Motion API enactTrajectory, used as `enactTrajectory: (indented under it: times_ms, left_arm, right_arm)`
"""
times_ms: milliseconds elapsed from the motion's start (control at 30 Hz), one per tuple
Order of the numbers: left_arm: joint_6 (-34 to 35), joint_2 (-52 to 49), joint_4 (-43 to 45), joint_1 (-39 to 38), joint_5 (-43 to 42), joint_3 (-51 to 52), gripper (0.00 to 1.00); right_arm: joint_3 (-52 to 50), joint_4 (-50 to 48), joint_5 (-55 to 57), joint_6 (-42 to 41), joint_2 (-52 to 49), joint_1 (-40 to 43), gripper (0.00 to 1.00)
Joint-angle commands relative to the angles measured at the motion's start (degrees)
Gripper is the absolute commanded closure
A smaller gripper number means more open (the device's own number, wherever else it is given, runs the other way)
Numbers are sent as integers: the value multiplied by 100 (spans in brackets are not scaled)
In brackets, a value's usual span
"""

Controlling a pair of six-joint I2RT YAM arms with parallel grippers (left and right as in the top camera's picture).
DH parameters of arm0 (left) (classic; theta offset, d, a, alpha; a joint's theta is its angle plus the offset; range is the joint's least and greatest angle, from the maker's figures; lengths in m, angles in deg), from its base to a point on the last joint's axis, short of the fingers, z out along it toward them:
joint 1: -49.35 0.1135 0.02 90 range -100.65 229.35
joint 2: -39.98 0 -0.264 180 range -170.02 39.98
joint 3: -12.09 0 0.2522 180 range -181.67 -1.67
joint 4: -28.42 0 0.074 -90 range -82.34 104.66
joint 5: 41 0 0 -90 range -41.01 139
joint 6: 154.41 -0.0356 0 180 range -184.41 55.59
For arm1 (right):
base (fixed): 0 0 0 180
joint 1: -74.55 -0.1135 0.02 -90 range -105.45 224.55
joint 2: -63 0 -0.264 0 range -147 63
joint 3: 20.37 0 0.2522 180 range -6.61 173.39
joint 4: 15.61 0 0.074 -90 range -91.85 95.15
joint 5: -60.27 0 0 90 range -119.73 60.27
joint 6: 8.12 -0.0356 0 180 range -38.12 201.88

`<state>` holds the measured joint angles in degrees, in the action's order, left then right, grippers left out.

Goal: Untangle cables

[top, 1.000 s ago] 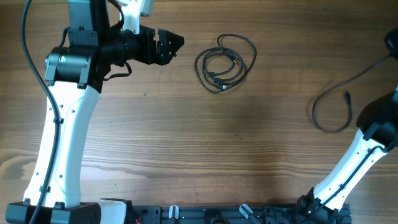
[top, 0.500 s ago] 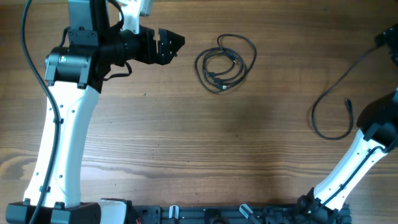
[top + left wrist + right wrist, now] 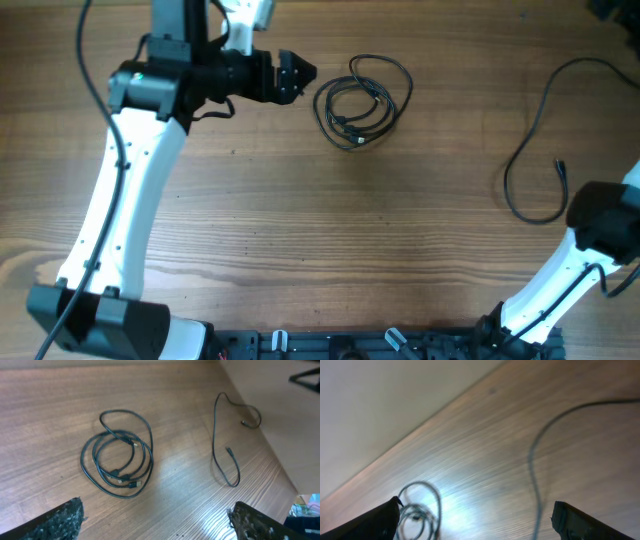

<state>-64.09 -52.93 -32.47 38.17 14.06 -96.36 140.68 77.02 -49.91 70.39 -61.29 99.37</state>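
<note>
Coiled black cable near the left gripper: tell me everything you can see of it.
The thin coiled black cable lies flat on the wooden table in several loose, overlapping loops, with one bigger loop sticking out. Small plug ends show inside the coil. It looks slack and rubbery. Nothing grips it; the open left gripper is well above the table, apart.

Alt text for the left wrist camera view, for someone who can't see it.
A coiled black cable lies on the wooden table, a second loose cable apart to its right. The left gripper, open and empty, frames the bottom corners.
</note>
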Motion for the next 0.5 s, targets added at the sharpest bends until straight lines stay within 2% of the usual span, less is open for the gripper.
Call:
enactTrajectory:
  times_ms: [0,200,333,467]
  left_arm:
    - [177,-190,-9,-197,345,-9,6]
    - [852,-415,-50,-391,1012,-9,7]
    - [1436,-603,-162,-560,1456,-7,14]
    - [2531,-962,-496,-741,2063,-7,22]
  right_arm:
    - [50,160,-232,299,2,-385,0]
    - [42,212,-234,297,2,-870,0]
    - [39,267,-146,297,2,-1237,1]
    - [39,267,48,205,2,-1517,1]
